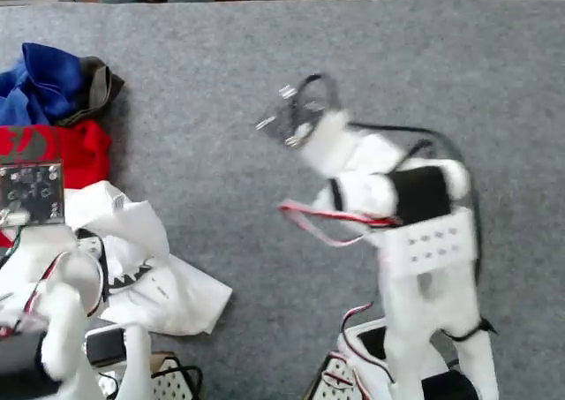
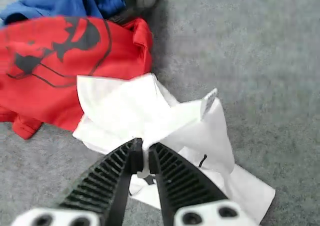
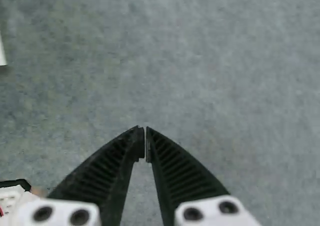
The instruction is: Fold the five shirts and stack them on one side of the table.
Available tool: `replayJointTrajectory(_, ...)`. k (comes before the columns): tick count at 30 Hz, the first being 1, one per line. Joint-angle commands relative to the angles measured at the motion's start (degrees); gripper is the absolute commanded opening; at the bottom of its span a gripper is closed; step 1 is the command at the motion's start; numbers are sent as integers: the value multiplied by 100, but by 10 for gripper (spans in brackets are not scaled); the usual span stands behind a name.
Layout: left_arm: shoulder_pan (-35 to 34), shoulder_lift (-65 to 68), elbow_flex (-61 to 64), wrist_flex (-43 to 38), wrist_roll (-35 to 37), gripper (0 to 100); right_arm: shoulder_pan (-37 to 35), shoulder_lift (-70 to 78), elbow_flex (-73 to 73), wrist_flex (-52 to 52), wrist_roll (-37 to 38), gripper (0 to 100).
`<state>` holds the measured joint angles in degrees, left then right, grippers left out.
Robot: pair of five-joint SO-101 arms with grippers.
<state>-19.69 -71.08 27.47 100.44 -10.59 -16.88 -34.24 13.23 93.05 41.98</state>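
Shirts lie piled at the left edge of the table, in a row from far to near. Farthest shirt; middle shirt next, touching it; nearest shirt overlaps the middle shirt's near edge. Left gripper on a fold of the nearest shirt. Right gripper over table centre, well right of the pile.

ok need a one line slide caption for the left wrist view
Left gripper shut on a fold of the white shirt, red shirt and blue shirt crumpled alongside.
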Motion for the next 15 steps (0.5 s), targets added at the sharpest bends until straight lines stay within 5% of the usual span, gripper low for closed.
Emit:
replayJointTrajectory(1,-57,-44,40,35,-105,29,-695,-22,488,-492,-369,15)
replayJointTrajectory(15,-48,-44,92,35,-114,29,-1556,-13,2193,-1284,-677,18)
